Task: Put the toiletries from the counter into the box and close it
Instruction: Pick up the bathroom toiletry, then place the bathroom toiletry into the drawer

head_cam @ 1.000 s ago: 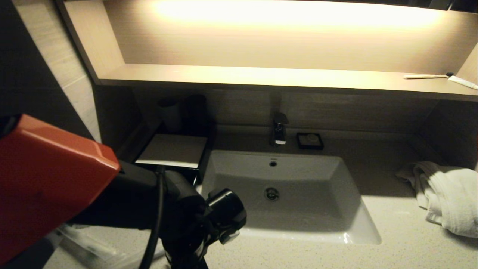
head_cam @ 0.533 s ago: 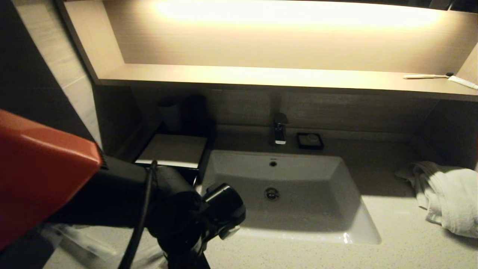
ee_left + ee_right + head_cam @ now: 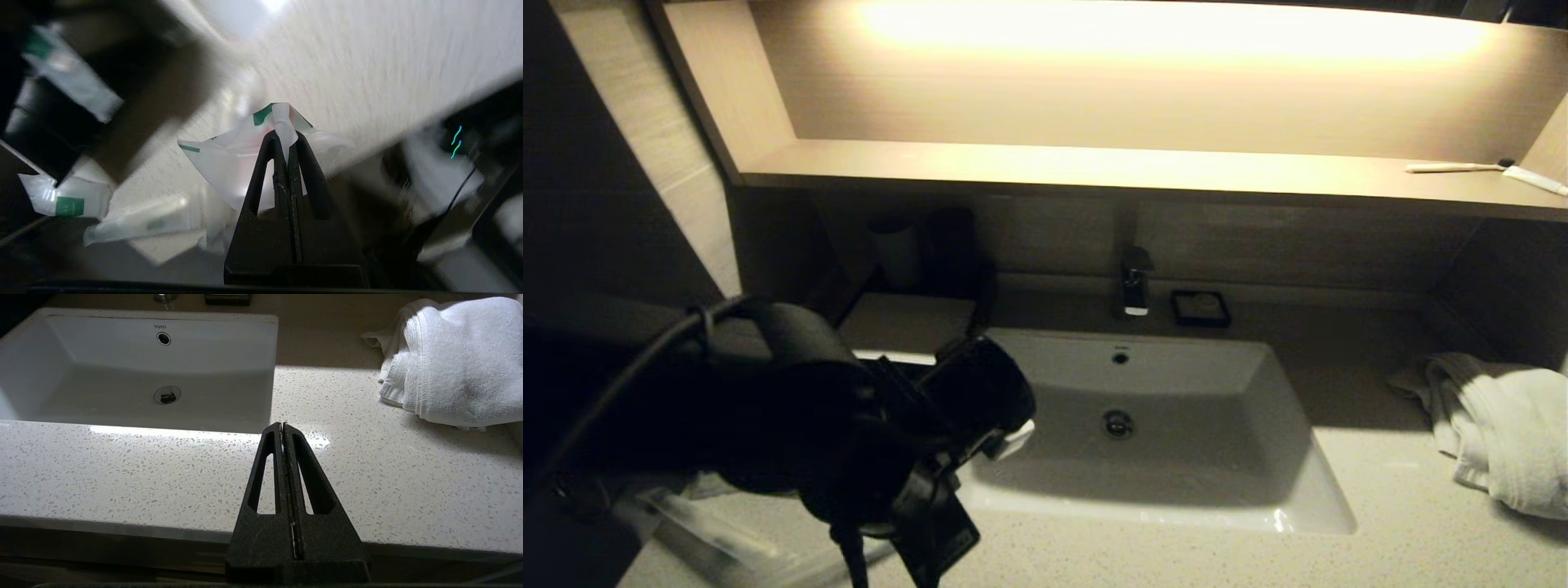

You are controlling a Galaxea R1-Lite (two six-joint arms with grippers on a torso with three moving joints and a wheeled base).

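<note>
My left gripper [image 3: 286, 136] is shut on a white sachet [image 3: 229, 163] with green marks, pinched by its top edge and hanging above the speckled counter [image 3: 367, 61]. Below it lie another green-labelled sachet [image 3: 67, 200] and a clear-wrapped stick [image 3: 139, 224]. A third white sachet [image 3: 69, 77] shows in a blurred dark area that may be the box's drawer. In the head view my left arm hides the drawer; only the box's beige top [image 3: 907, 322] shows, left of the basin. A wrapped stick [image 3: 711, 535] lies on the counter at the front left. My right gripper [image 3: 282, 425] is shut and empty over the counter's front edge.
The white basin [image 3: 1143, 425] sits mid-counter with a faucet [image 3: 1134, 286] and a black soap dish [image 3: 1200, 308] behind it. A white towel [image 3: 1494, 425] lies at the right. Dark cups [image 3: 898, 249] stand behind the box. A toothbrush [image 3: 1454, 167] rests on the lit shelf.
My left gripper has shut on the sachet and risen with it. The arm has swung, its orange segment leaving the head view and the wrist moving up toward the box.
</note>
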